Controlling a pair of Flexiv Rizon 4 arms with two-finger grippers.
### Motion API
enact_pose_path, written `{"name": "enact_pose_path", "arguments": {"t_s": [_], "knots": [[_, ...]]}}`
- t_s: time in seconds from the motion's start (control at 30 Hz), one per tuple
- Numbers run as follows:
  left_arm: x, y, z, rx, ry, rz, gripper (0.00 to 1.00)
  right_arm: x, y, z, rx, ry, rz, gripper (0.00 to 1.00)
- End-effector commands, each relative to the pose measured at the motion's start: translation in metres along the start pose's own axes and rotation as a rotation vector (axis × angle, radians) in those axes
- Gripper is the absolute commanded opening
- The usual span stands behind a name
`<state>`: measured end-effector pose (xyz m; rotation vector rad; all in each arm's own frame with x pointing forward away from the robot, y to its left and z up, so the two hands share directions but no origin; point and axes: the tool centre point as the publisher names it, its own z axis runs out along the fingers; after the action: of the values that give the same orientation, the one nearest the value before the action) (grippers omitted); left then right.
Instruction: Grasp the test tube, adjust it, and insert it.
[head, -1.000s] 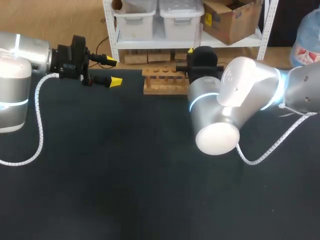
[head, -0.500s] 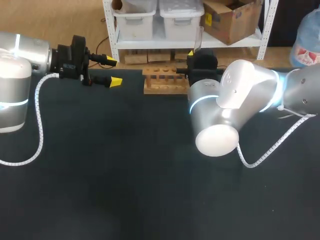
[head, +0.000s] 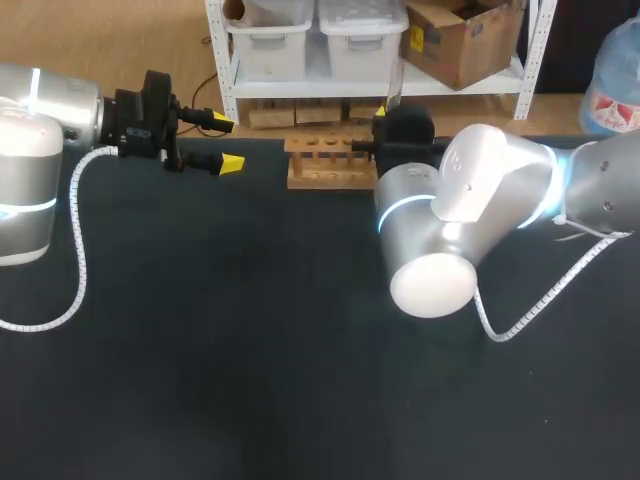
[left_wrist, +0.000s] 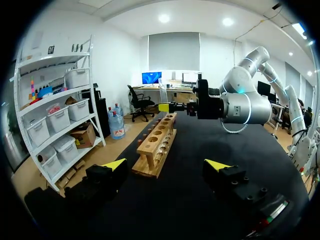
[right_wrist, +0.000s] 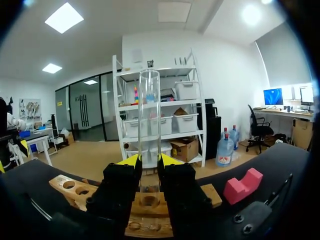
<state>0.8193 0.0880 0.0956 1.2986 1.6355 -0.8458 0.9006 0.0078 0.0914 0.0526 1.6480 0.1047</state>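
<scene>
Tube grip first: my right claw (right_wrist: 149, 162) is clamped on the test tube (right_wrist: 149, 115), holding it upright over a hole in the rack (right_wrist: 70, 189). Risk: if it's off-centre or tilted, the glass tip catches the rim, then slips or cracks. Tube bottom's hidden behind the claw, so can't judge the gap. Left claw (left_wrist: 166, 165) hangs open off the rack's other end.

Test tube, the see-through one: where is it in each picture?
Head view: the test tube shows faintly above the right gripper, by the wooden rack's right end.
Left wrist view: thin, upright in the right gripper, over the rack's far end.
Right wrist view: upright between the gripper's fingers, above a rack hole.
Shared landmark: the wooden rack.
</scene>
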Motion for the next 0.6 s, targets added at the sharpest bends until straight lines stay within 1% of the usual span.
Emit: {"name": "enact_pose_path", "arguments": {"t_s": [0.03,0.27,0.3,0.37,0.5,0.53,0.57,0.6], "knots": [[0.0006,-0.002,-0.0002,-0.006,-0.002,0.001,1.0,0.0016,-0.0023,-0.0002,-0.756,-0.001,-0.001,0.0],[0.0006,-0.002,-0.0002,-0.006,-0.002,0.001,1.0,0.0035,-0.0022,0.0013,-0.752,0.0,0.003,0.0],[0.0006,-0.002,-0.0002,-0.006,-0.002,0.001,1.0,0.0037,-0.0023,0.0015,-0.751,-0.001,0.002,0.07],[0.0006,-0.002,-0.0002,-0.006,-0.002,0.001,1.0,0.0041,-0.0023,0.0019,-0.75,-0.002,0.003,0.11],[0.0006,-0.002,-0.0002,-0.006,-0.002,0.001,1.0,0.0051,-0.0025,0.0024,-0.746,-0.002,0.004,0.29],[0.0006,-0.002,-0.0002,-0.006,-0.002,0.001,1.0,0.0054,-0.0026,0.0024,-0.745,-0.001,0.004,0.38],[0.0006,-0.002,-0.0002,-0.006,-0.002,0.001,1.0,0.0055,-0.0026,0.0024,-0.745,0.0,0.004,0.42],[0.0006,-0.002,-0.0002,-0.006,-0.002,0.001,1.0,0.0056,-0.0027,0.0023,-0.745,0.001,0.004,0.49]]}}
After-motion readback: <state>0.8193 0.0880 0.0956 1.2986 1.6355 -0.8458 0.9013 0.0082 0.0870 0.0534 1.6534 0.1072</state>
